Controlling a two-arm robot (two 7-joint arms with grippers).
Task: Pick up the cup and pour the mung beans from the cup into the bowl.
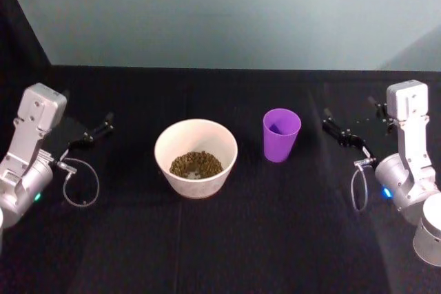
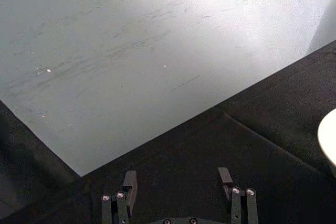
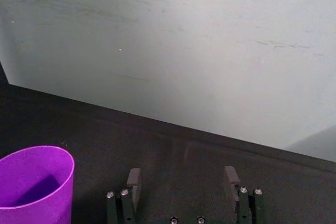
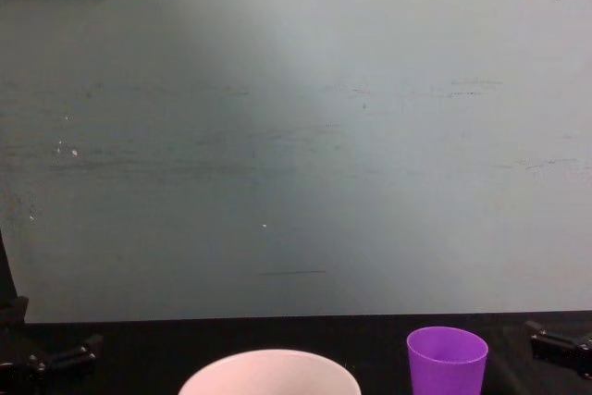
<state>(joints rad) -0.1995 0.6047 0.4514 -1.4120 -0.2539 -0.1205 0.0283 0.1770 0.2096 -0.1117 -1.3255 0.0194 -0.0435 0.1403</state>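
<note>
Presently: cup (image 1: 281, 134), upright, right of centre in the head view, apparently empty. Bowl (image 1: 196, 158), centre, mung beans (image 1: 196, 164) held inside. Left gripper (image 1: 89, 132) at far left, right gripper (image 1: 342, 131) at far right, fingers spread wide, nothing grasped. Pouring is judged complete; no further grasp seems required.

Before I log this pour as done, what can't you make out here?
- Purple plastic cup: its floor is in shadow in the head view, so leftover beans can't be ruled out.
- Wide white bowl: chest view's bottom edge cuts it off, and its rim hides the contents.
- Bowl in the left wrist view: a sliver at the edge.
</note>
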